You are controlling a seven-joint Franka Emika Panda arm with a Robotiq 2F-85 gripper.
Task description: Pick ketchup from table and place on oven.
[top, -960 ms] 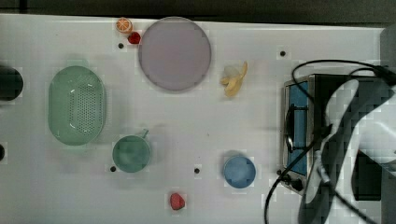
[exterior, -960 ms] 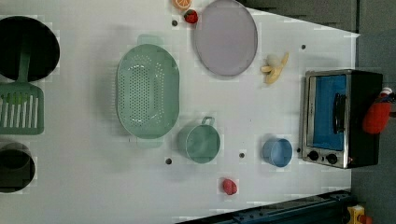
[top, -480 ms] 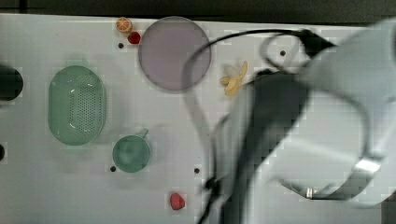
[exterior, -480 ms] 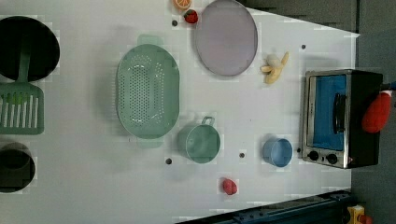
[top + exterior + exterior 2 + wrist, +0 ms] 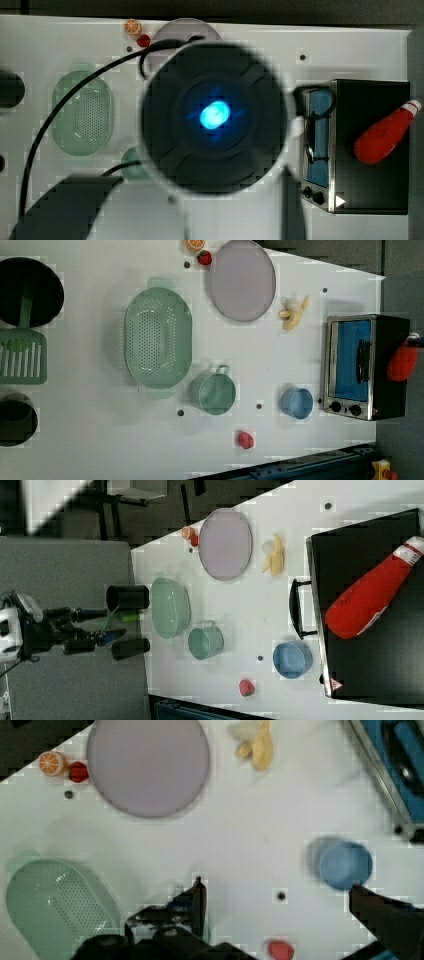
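Left to right across the left view. Far left edge of the table (image 5: 100,440): two black round containers with a green slotted spatula (image 5: 22,357) between them. Next, the green colander (image 5: 157,337), upright, long axis running up the left view. An orange slice (image 5: 195,244) and a strawberry (image 5: 204,257) sit at the top edge, side by side. Just to the right of the colander's lower end stands the green cup (image 5: 215,391), its handle toward the top. A grey plate (image 5: 242,280) lies near the top, beside the strawberry. A small red fruit (image 5: 245,439) lies low, near the table's front edge. A peeled banana (image 5: 294,313) lies right of the plate. A blue bowl (image 5: 297,402) sits just left of the oven's knobs.

Oven (image 5: 367,365) at far right, blue glass door and handle facing the left view's left. Ketchup (image 5: 372,592) lies on its side on the oven's black top, white cap toward the right view's upper right, not on the table.

Hand (image 5: 277,895): released, fingers (image 5: 197,902) spread wide apart with nothing between them, hanging above bare table between cup and blue bowl. In the top view the arm's round dark end with a blue light (image 5: 215,114) covers the table's middle, cable (image 5: 55,130) looping off to the top view's left.
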